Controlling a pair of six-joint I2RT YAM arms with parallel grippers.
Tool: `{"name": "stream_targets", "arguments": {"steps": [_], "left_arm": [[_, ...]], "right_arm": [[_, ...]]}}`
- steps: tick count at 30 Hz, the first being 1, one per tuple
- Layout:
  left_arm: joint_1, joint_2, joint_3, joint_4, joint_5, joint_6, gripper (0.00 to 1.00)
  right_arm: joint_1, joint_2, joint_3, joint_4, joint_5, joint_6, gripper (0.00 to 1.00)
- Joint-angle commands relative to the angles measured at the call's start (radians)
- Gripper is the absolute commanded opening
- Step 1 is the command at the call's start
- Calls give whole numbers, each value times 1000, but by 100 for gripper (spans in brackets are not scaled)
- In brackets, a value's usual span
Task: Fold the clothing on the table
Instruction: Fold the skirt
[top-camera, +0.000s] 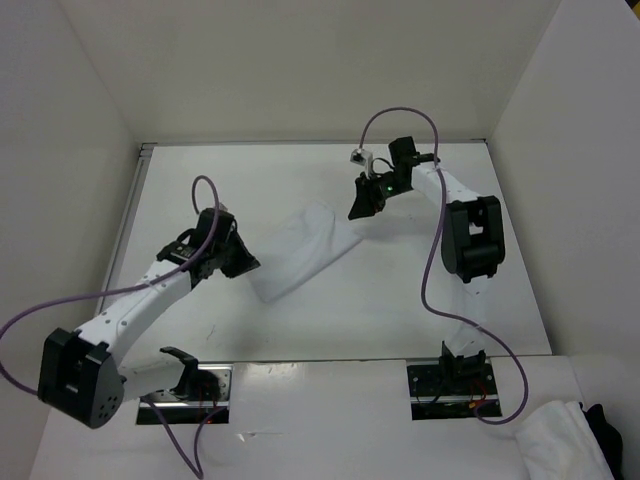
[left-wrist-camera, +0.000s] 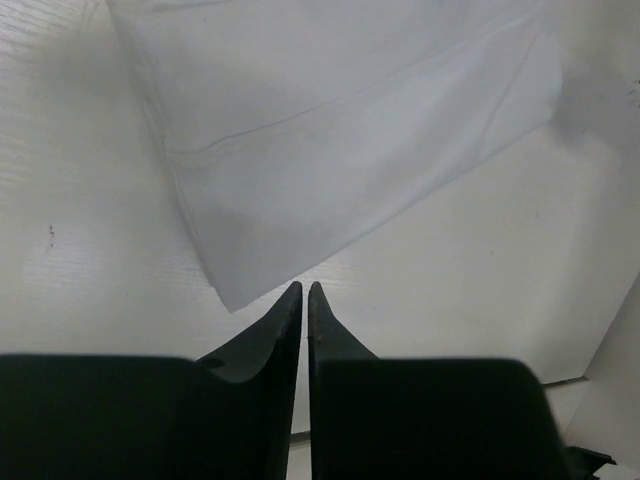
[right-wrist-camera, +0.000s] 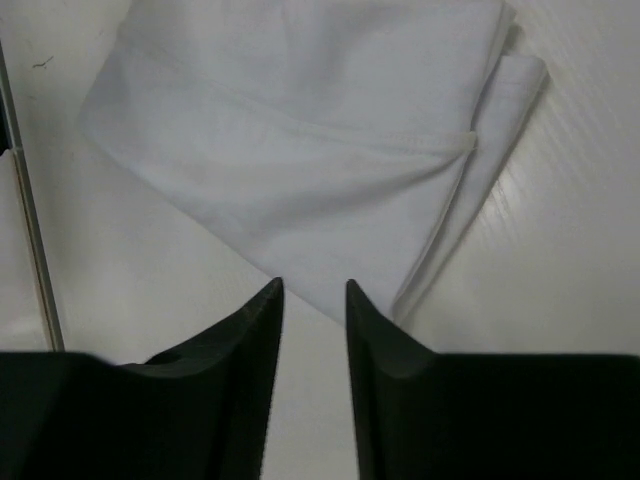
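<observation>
The clothing (top-camera: 303, 250) is a thin white piece lying folded in a slanted strip in the middle of the table (top-camera: 400, 300). My left gripper (top-camera: 250, 265) sits just off the strip's lower left end. In the left wrist view the clothing (left-wrist-camera: 340, 130) has its corner right before the gripper (left-wrist-camera: 304, 288), whose jaws are shut on nothing. My right gripper (top-camera: 360, 208) hangs at the strip's upper right end. In the right wrist view the folded layers of the clothing (right-wrist-camera: 300, 150) lie just ahead of the gripper (right-wrist-camera: 314, 285), which is narrowly open and empty.
White wall panels enclose the table on the left, back and right. A metal edge strip (top-camera: 130, 210) runs along the left side. A lumpy white fabric bundle (top-camera: 560, 435) and a dark object (top-camera: 605, 425) lie beyond the near right corner.
</observation>
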Motion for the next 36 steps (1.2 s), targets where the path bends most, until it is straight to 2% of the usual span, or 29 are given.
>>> {"name": "stream_targets", "arguments": {"steps": [1, 2, 4, 5, 6, 8, 10, 12, 13, 15, 16, 17, 24, 28, 33, 36], "left_arm": [[-23, 123, 54, 72, 18, -1, 13], [-38, 155, 74, 72, 8, 10, 19], [-64, 250, 136, 72, -15, 10, 22], [-75, 281, 157, 72, -25, 10, 24], [-86, 336, 179, 72, -34, 10, 24], [-116, 382, 236, 72, -52, 10, 26], [-126, 434, 260, 72, -89, 0, 27], [-145, 469, 279, 50, -103, -13, 27], [-146, 470, 279, 50, -103, -24, 27], [-155, 480, 265, 41, -132, -35, 27], [-155, 480, 265, 41, -132, -35, 27], [-155, 480, 253, 41, -132, -35, 27], [-155, 490, 230, 41, -132, -35, 27], [-155, 490, 230, 41, -132, -35, 27], [-155, 499, 220, 41, -132, -35, 27], [-155, 508, 220, 41, -132, -44, 27]], "right_arm": [[19, 54, 35, -13, 15, -4, 36], [19, 63, 35, 8, 34, 8, 43], [19, 72, 35, 39, 89, 36, 52], [28, 73, 35, 39, 98, 36, 60], [28, 73, 46, 39, 98, 45, 72], [39, 73, 55, 39, 108, 45, 80], [39, 82, 98, 26, 80, 45, 76], [60, 91, 127, 16, 55, 45, 63], [60, 102, 147, 16, 55, 45, 61], [72, 114, 156, 39, 87, 91, 63], [82, 129, 171, 48, 101, 91, 76], [82, 138, 181, 48, 115, 91, 79], [111, 295, 377, 22, 202, 96, 79], [120, 326, 440, 42, 244, 137, 79], [120, 346, 454, 32, 267, 126, 65], [120, 355, 445, 21, 267, 114, 63]]}}
